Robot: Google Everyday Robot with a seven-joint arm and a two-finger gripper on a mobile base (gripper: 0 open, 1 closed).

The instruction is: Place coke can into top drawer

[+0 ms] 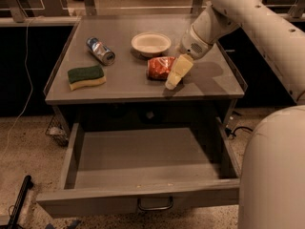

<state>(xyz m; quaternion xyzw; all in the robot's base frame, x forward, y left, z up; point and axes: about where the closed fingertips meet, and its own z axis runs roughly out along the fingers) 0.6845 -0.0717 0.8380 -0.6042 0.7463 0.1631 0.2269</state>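
Dim, warm light falls from above, brightest on the grey surface (124, 82) and the pale arm (259, 20). The gripper (171, 83), low over the surface just right of the coke can (159, 67), casts a soft shadow to its right. The can shows small glints. The top drawer (143, 151) sits in duller shade, and the background is dark.

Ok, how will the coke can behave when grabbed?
The coke can lies on its side and looks dented, so it is probably thin-walled and light, and may crumple further under a hard squeeze. Its shiny skin could slip. With the gripper close beside it, a nudge might roll it.
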